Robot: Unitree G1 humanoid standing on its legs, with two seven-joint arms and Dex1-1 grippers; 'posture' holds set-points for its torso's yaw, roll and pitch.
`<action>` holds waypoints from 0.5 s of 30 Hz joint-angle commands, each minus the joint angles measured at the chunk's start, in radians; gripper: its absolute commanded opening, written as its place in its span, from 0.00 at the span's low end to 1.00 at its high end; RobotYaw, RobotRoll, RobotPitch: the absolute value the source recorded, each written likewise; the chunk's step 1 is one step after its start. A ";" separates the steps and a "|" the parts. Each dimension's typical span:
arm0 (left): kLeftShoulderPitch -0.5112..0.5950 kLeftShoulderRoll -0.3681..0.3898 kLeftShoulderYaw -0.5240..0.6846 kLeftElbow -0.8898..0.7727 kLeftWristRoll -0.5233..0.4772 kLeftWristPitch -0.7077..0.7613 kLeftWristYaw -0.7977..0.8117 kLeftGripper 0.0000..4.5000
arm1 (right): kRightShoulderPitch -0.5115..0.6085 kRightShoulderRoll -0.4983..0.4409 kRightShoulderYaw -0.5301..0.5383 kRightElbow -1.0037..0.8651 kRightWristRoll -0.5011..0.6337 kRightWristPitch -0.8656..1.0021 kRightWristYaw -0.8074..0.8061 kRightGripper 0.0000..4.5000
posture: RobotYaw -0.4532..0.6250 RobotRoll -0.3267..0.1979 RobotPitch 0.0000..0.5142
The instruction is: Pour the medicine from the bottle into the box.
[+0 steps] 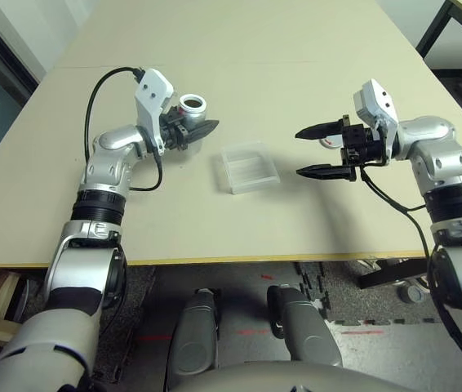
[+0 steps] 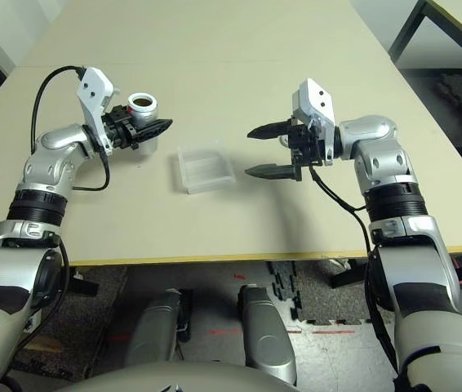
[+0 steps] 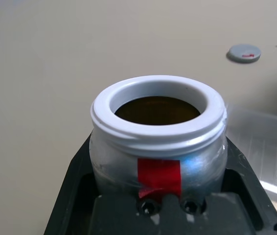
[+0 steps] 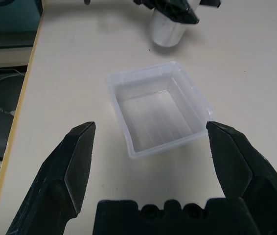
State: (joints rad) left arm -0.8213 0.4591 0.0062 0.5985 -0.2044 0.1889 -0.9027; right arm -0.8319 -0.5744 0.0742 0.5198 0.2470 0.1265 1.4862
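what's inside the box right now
Nothing visible: the box sits open on the table, and its ribbed clear floor looks bare. The bottle in the left gripper is upright and uncapped; only a dark brownish interior shows.

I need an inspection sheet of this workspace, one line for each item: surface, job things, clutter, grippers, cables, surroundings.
Surface: beige table, bare around the work.
Job things: open bottle upright in the left gripper, beside the box; clear box empty, flat on the table; loose cap lying apart.
Clutter: nothing seen.
Grippers: left gripper shut on bottle; right gripper open, beside the box.
Cables: black cable looping at the left wrist; another under the right.
Surroundings: dark floor mats beneath the table edge.
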 commanded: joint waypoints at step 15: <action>-0.066 0.028 -0.036 0.002 0.075 0.052 0.073 0.59 | -0.010 0.005 -0.014 0.009 0.032 0.019 -0.009 1.00 | 0.35 0.62 0.31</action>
State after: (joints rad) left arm -0.8668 0.4734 -0.0136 0.6022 -0.1547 0.2585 -0.8263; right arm -0.8356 -0.5716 0.0700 0.5198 0.2659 0.1427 1.4806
